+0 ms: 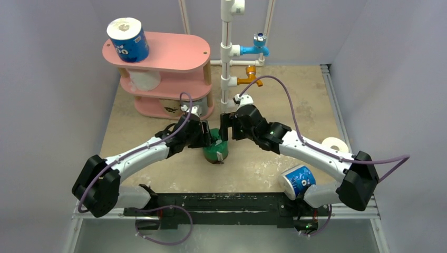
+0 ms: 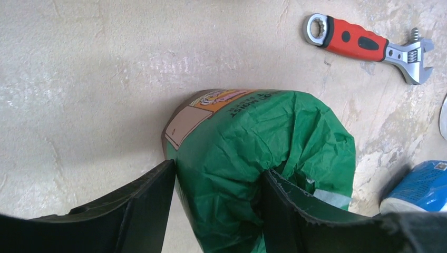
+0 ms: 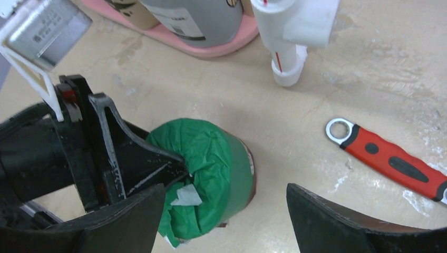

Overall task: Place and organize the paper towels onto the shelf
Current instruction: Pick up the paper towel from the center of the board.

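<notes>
Near right, just beside the right arm's base, a blue printed roll point(image 1: 298, 181) rests on the table point(image 1: 253, 174), and a bare white roll point(image 1: 336, 144) sits just beyond it. Neither is on the shelf yet.

At mid-table is the green-wrapped roll point(image 1: 216, 150). The left gripper point(image 2: 219, 168) is closed partway on it. One finger lies against the outer wall and the other is sunk in the tucked wrapper at the hollow end, so the grip pinches the roll's wall, not its full width. The right gripper point(image 3: 224, 192) stands wide apart just beside the same roll and holds nothing. In my judgement the carry falls to the left arm, which is on the shelf's side. A red-handled wrench point(image 3: 387, 161) lies near the roll.

Far left, the pink shelf point(image 1: 174, 52) carries a blue roll point(image 1: 128, 39) on top, a white roll point(image 1: 145, 80) on the middle board and a grey roll point(image 3: 184, 16) at the bottom. The white pipe frame point(image 1: 226, 52) stands far centre.
</notes>
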Tool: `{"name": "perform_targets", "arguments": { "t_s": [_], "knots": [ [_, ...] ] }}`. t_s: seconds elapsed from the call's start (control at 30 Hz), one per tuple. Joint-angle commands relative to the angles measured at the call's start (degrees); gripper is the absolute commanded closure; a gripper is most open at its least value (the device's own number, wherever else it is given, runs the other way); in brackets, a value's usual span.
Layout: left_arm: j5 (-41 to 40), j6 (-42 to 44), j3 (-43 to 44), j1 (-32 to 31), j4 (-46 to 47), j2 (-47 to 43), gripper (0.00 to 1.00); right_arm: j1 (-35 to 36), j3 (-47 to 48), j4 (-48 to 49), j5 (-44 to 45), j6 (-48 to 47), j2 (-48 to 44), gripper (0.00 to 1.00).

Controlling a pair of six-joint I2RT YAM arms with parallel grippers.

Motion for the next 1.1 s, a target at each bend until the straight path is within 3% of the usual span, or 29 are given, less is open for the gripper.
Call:
{"name": "perform_targets", "arguments": {
  "t_s": [0.0,0.27,0.7,1.07],
  "knots": [
    [-0.68,0.70,0.62,-0.63,-0.44,4.20,0.44,-0.16,-2.86,1.02,1.16,0.45,-1.52,0.14],
    [-5.15,1.46,2.54,-2.60,-2.41,11.27,0.45,-0.21,-5.53,0.70,2.61,0.24,-4.96,0.14],
    [-7.09,3.27,3.70,-4.32,-5.94,12.53,0.46,-1.21,-8.35,-0.75,3.94,-0.12,-9.56,0.14],
    [-10.51,-0.67,2.07,-5.34,-11.84,2.17,0.85,-1.57,-9.09,0.07,3.42,-0.55,-10.97,0.14]
  ]
}}
